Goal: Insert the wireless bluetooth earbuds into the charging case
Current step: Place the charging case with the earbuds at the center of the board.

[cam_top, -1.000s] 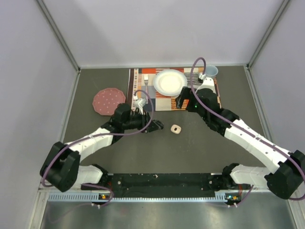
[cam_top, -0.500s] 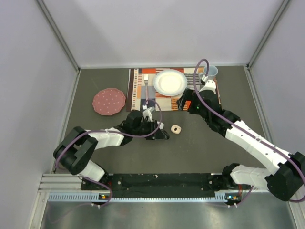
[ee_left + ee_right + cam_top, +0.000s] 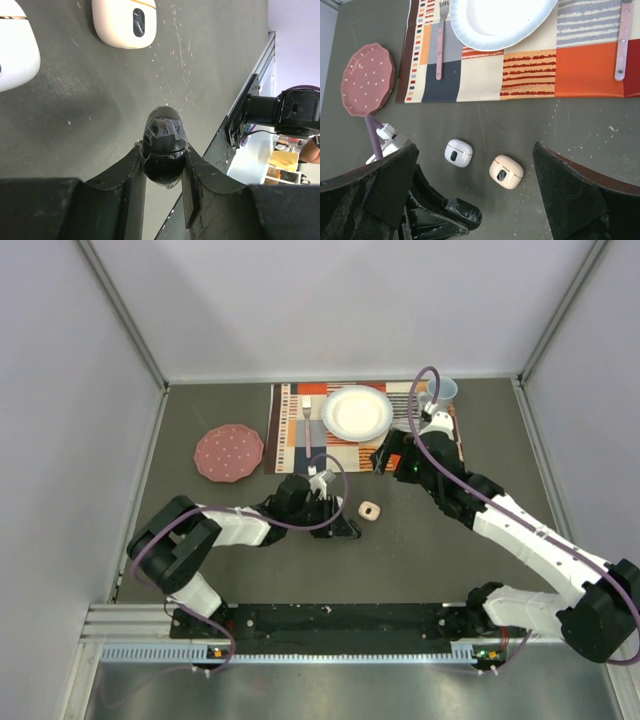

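A black charging case (image 3: 164, 142), closed and patched with clear tape, sits low over the table between the fingers of my left gripper (image 3: 165, 156), which is shut on it. A closed cream case (image 3: 506, 172) and a closed white case (image 3: 458, 152) lie on the dark table just beyond it. In the top view my left gripper (image 3: 346, 528) is just left of the cream case (image 3: 369, 510). My right gripper (image 3: 480, 192) hangs open above the cases, holding nothing. The earbuds are out of view.
A striped placemat (image 3: 296, 445) at the back holds a white plate (image 3: 356, 412), a pink fork (image 3: 307, 430) and a pink utensil (image 3: 622, 45). A pink dotted plate (image 3: 228, 452) lies to its left. A pale blue cup (image 3: 443, 390) stands at the back right.
My left arm has swung right and nearer with the black case, ending beside the cream case. The right gripper has barely shifted and stays open.
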You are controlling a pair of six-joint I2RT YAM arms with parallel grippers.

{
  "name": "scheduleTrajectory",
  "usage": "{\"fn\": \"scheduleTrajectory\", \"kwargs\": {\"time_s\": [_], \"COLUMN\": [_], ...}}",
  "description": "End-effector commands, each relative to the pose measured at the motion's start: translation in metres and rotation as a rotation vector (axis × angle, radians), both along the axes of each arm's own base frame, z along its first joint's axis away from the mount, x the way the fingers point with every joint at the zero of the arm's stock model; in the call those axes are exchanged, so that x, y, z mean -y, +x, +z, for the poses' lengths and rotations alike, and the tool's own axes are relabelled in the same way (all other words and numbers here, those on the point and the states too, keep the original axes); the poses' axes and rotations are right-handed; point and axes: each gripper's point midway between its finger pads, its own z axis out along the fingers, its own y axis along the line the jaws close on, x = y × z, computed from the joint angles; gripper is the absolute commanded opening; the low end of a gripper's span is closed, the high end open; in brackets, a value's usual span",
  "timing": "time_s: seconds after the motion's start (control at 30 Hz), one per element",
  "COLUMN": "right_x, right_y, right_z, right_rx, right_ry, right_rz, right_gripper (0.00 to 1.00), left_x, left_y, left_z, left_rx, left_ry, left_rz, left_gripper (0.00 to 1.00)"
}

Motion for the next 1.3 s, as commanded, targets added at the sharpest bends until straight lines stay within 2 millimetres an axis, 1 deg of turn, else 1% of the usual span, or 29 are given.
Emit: {"fn": "scheduleTrajectory", "kwargs": {"time_s": [0.0, 0.07, 0.1, 0.2, 0.23, 0.33, 0.37, 0.4, 0.43, 0.47, 0.6, 0.67, 0.77, 1.0, 1.1, 1.27], "right_x": [0.003, 0.003, 0.003, 0.003, 0.003, 0.004, 0.004, 0.005, 0.005, 0.005, 0.007, 0.009, 0.011, 0.01, 0.009, 0.009], "right_y": [-0.001, -0.002, -0.001, 0.0, 0.0, 0.0, 0.0, 0.0, 0.0, -0.001, -0.003, -0.003, -0.003, -0.003, -0.003, -0.002], "right_z": [0.009, 0.006, 0.006, 0.005, 0.006, 0.007, 0.007, 0.006, 0.005, 0.006, 0.005, 0.005, 0.005, 0.006, 0.008, 0.01], "right_rx": [0.022, 0.015, 0.017, 0.013, 0.017, 0.022, 0.023, 0.021, 0.021, 0.022, 0.022, 0.023, 0.024, 0.025, 0.027, 0.032], "right_ry": [0.04, 0.036, 0.036, 0.028, 0.03, 0.026, 0.024, 0.022, 0.022, 0.024, 0.027, 0.026, 0.028, 0.033, 0.036, 0.036], "right_rz": [-0.014, -0.013, -0.014, -0.012, -0.01, -0.012, -0.013, -0.016, -0.014, -0.013, -0.016, -0.023, -0.028, -0.028, -0.024, -0.024], "right_gripper": [0.99, 0.99, 0.99, 0.99, 0.99, 0.99, 0.99, 0.99, 0.99, 0.99, 0.99, 0.99, 0.99, 0.99, 0.99, 0.99], "left_x": [0.011, 0.016, 0.018, 0.025, 0.025, 0.027, 0.027, 0.027, 0.028, 0.027, 0.027, 0.026, 0.025, 0.023, 0.021, 0.02], "left_y": [0.013, 0.018, 0.019, 0.025, 0.027, 0.029, 0.029, 0.028, 0.028, 0.027, 0.025, 0.025, 0.024, 0.019, 0.017, 0.015], "left_z": [0.009, 0.011, 0.007, 0.008, 0.006, 0.003, 0.002, -0.003, -0.003, -0.008, -0.014, -0.018, -0.023, -0.024, -0.027, -0.029], "left_rx": [0.03, 0.014, 0.002, -0.013, -0.021, -0.03, -0.035, -0.047, -0.055, -0.07, -0.102, -0.11, -0.128, -0.127, -0.133, -0.141], "left_ry": [-0.052, -0.062, -0.059, -0.076, -0.074, -0.073, -0.073, -0.068, -0.074, -0.069, -0.074, -0.068, -0.056, -0.047, -0.032, -0.028], "left_rz": [0.019, 0.026, 0.028, 0.043, 0.052, 0.063, 0.063, 0.066, 0.071, 0.074, 0.088, 0.094, 0.103, 0.08, 0.076, 0.075], "left_gripper": [0.06, 0.06, 0.05, 0.06, 0.09, 0.11, 0.14, 0.15, 0.15, 0.18, 0.22, 0.23, 0.3, 0.4, 0.44, 0.46]}}
